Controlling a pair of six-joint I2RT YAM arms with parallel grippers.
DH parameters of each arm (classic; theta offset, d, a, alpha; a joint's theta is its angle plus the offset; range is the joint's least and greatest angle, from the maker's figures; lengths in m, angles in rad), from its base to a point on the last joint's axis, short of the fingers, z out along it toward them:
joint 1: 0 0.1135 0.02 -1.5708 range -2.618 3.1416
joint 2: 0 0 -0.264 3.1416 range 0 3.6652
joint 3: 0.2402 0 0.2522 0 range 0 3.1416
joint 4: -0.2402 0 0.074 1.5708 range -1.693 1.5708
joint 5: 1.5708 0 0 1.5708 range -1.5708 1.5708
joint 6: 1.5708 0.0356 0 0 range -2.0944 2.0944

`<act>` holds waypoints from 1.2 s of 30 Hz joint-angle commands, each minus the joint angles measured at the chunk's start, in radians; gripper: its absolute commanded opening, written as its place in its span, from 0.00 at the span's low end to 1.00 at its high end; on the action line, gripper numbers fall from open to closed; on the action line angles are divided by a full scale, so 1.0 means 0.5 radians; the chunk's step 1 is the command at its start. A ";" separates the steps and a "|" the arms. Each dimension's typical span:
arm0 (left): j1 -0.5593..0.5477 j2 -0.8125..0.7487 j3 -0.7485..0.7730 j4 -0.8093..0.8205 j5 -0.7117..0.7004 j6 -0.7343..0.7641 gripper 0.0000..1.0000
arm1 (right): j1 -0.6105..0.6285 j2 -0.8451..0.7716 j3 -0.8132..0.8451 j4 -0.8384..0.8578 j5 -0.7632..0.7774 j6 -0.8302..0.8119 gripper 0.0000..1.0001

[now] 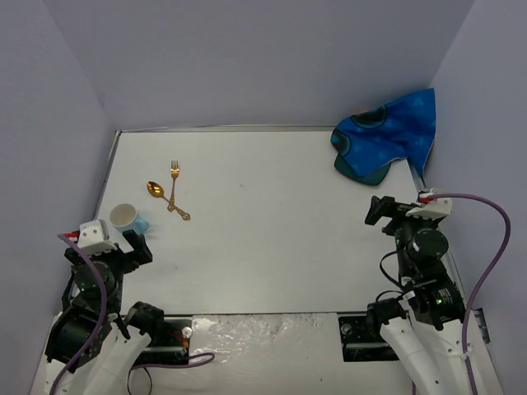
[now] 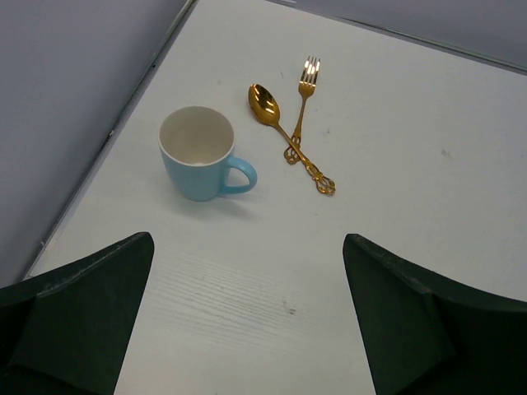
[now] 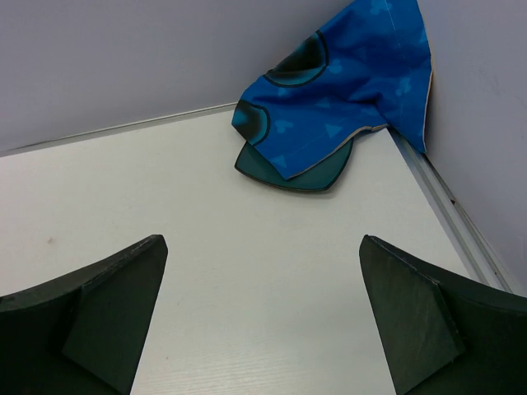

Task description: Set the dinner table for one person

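Left tool (image 2: pixel 249 247): open wide, holding nothing, high over the white surface (image 2: pixel 395 164). Just ahead and a bit left, a blue mug (image 2: pixel 198 156), upright, near the surface's left edge. Past it, a gold spoon (image 2: pixel 268 103) and fork (image 2: pixel 306 78), handles touching. Bare room to the right.

Right tool (image 3: pixel 263 247): open wide, empty. Far ahead in the right corner, a blue cloth (image 3: pixel 338 90) over a dark plate (image 3: pixel 296 174).

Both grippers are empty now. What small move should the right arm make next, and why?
Probably reach the open right gripper forward to the blue cloth: it lies crumpled over the dark plate in the far corner, so the plate cannot be placed yet.
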 commanded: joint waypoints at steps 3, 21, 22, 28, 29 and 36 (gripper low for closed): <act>-0.001 0.167 0.017 0.111 0.011 -0.034 0.97 | -0.009 0.138 0.086 0.130 0.045 0.107 1.00; 0.006 0.191 0.016 0.132 0.100 -0.008 0.97 | -0.264 2.166 1.220 0.307 -0.139 0.118 1.00; 0.007 0.189 0.014 0.137 0.100 -0.004 0.97 | -0.281 2.306 1.310 0.341 -0.161 0.082 1.00; 0.019 0.214 0.012 0.157 0.119 0.009 0.97 | -0.376 2.945 1.692 0.394 -0.311 -0.038 0.96; 0.021 0.221 0.012 0.158 0.123 0.011 0.97 | -0.403 3.004 1.742 0.403 -0.337 -0.057 0.94; 0.030 0.245 0.020 0.156 0.145 0.019 0.97 | -0.561 3.282 1.798 0.473 -0.647 -0.141 0.80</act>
